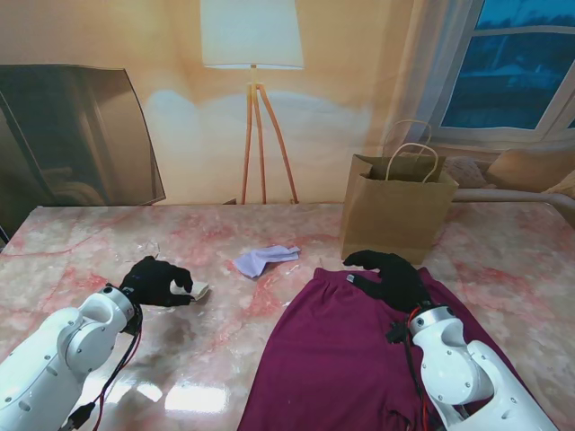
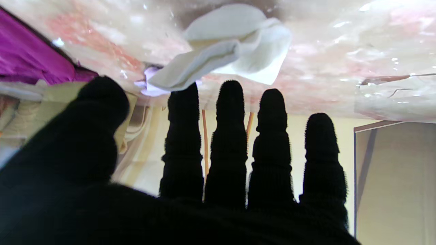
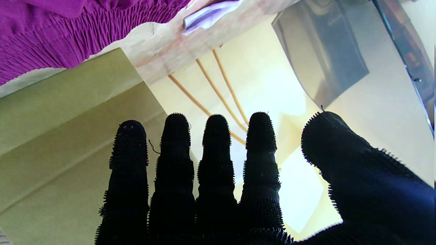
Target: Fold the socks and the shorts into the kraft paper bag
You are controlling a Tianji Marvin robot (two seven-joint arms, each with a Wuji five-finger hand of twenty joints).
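Socks: white sock (image 1: 196, 289) is touched by the left robot hand (image 1: 157, 280), fingers spread, no grip seen; lavender sock (image 1: 262, 259) lies mid-table. Shorts (image 1: 346, 359) lie near right, under the flat, spread right robot hand (image 1: 388, 274), beside the kraft paper bag (image 1: 395, 218). All judged light, limp; waistband pinch advised.

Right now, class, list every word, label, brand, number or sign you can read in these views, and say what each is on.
None can be read.
Kraft paper bag: plain faces, no print visible.
Shorts: a small tag at the waistband, too small to read.
White sock and pale sock: no markings visible.
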